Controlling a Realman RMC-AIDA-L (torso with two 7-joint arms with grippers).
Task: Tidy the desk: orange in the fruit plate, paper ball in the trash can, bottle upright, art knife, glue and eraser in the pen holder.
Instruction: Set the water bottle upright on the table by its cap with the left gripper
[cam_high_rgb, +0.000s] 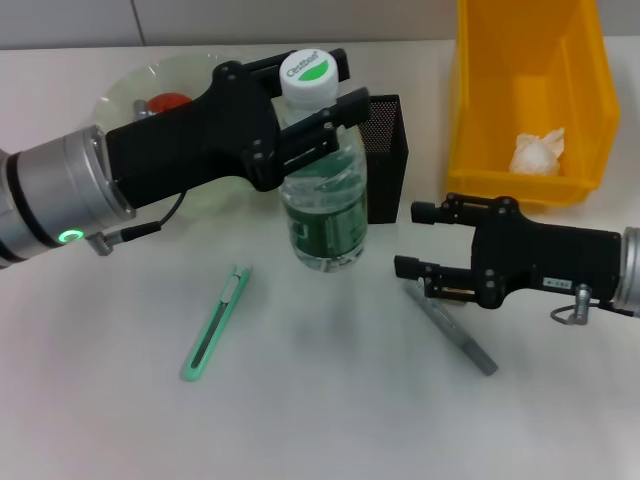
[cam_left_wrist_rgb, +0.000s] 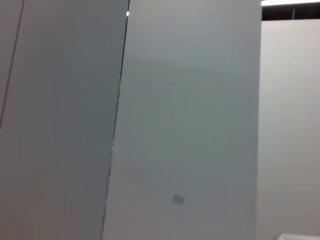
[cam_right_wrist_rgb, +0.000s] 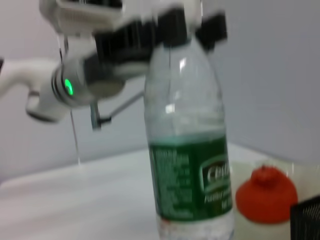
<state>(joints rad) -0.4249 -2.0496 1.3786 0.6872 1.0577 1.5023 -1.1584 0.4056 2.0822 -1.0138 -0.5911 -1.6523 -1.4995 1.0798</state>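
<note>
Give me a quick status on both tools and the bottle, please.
Left tool shut on bottle neck, bottle upright. Right tool open, low beside it. Art knife on desk, clear.

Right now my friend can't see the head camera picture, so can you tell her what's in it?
The left gripper clamps the neck of an upright water bottle mid-table. The right gripper waits open beside a gray pen; a green art knife lies nearby, and a paper ball sits in the yellow bin.

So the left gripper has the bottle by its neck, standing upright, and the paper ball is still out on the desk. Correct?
Not quite. The paper ball already lies inside the yellow bin, as the head view shows. The rest holds: the left gripper grips the upright bottle just under its cap.
</note>
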